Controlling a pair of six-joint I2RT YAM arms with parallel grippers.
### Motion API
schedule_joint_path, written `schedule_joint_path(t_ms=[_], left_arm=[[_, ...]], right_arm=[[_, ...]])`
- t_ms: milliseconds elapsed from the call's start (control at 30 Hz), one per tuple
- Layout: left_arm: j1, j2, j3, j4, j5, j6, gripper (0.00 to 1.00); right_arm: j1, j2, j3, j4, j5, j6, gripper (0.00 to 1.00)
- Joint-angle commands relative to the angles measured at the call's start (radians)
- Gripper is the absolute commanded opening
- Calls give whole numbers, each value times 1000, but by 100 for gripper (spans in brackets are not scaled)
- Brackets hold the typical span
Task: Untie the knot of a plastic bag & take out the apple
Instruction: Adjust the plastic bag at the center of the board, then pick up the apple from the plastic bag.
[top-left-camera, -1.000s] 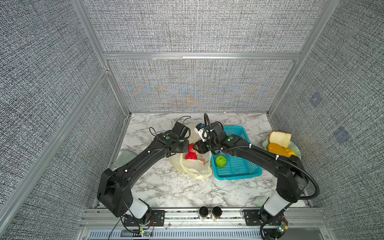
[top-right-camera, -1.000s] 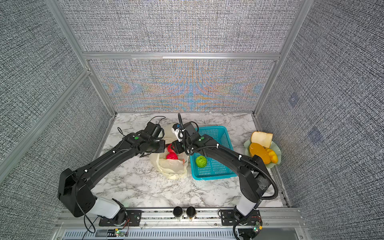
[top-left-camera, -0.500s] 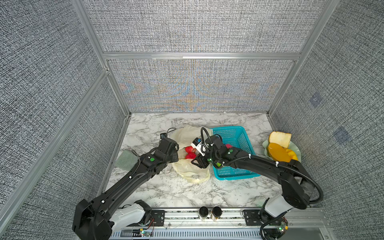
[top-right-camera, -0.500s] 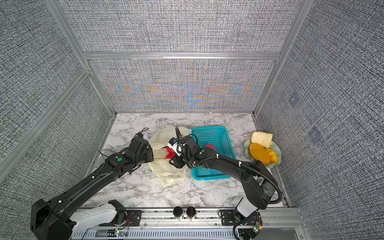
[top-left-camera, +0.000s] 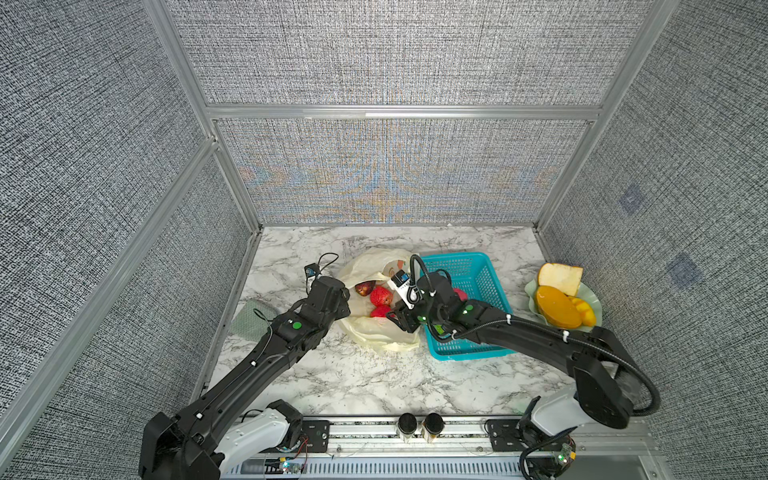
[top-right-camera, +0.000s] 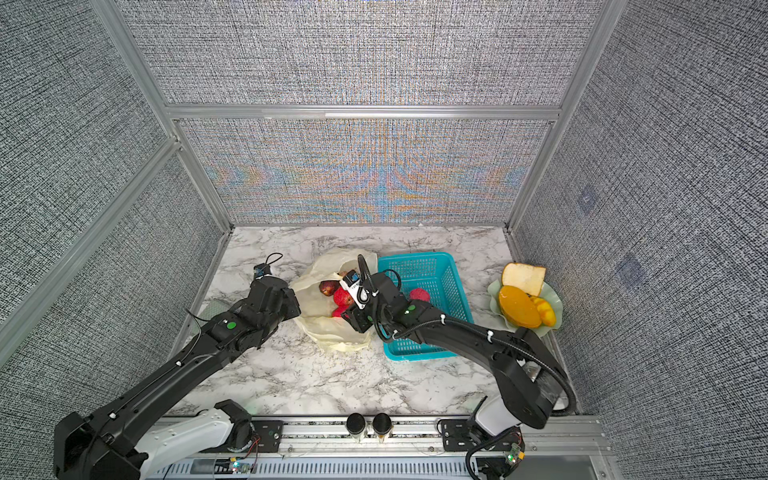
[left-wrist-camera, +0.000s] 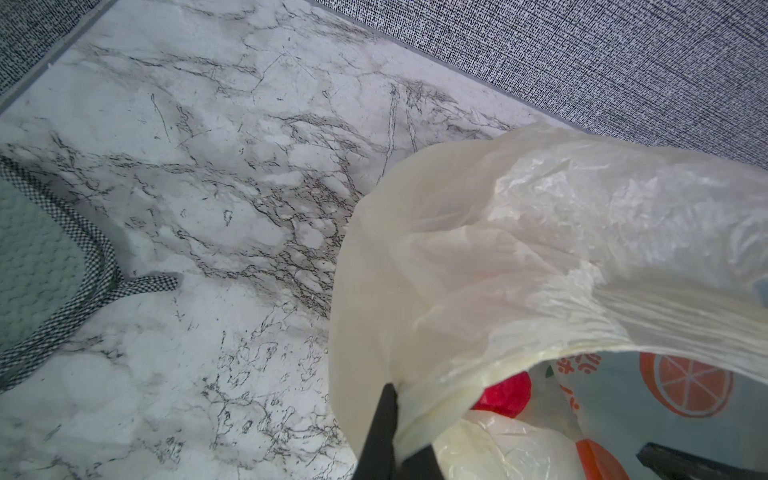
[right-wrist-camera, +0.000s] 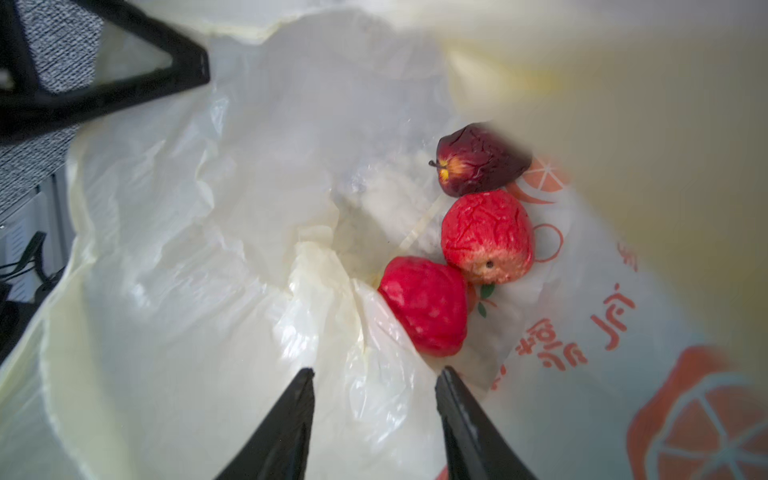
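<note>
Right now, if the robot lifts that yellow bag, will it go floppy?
Probably floppy: the plastic bag is thin and crinkled, sagging from where the left tool pinches its rim. The three red fruits inside would likely roll together and weigh the bottom down.

overhead stereo, wrist views near plastic bag

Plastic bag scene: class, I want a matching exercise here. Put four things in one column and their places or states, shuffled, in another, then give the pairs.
1 left gripper
2 right gripper
3 dark red apple
4 turquoise basket

a open, holding nothing
b beside the plastic bag, a red fruit in it
c shut on the bag's rim
d inside the open bag

Pairs: 1-c, 2-a, 3-d, 4-b
</note>
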Motion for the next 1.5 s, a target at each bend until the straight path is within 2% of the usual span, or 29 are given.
schedule_joint_path(t_ms=[0,133,233,333,467,567,967,1067,1133,1200,1233,1267,1400,1467], left_arm=[[5,5,-10,54,27,-6,0],[6,14,-13,64,42,-1,0],[8,15,-10,62,48,9,0],[13,11,-13,62,52,14,0],[25,11,-15,68,66,23,0],[34,11,-21,75,75,31,0],[75,44,-6,92,118,76,0],[83,48,-7,91,125,84,0],[86,49,-7,93,127,90,0],[91,50,-8,93,131,94,0],[93,53,-8,93,131,98,0],[96,54,-8,94,131,102,0],[101,70,-1,88,129,126,0],[102,87,6,81,123,139,0]], right_arm=[[4,106,115,-38,78,5,49],[5,287,306,-147,160,10,50],[3,394,432,-220,255,21,63],[1,471,525,-284,301,23,68],[0,521,571,-331,315,23,75],[-3,532,568,-335,347,30,85],[-21,638,661,-381,276,23,85],[-22,663,684,-385,263,19,79],[-23,677,696,-389,254,20,69],[-25,678,699,-392,242,22,52],[-26,674,696,-390,235,24,38],[-28,666,689,-387,233,28,28],[-31,562,618,-329,219,37,26],[-38,492,582,-294,155,31,26]])
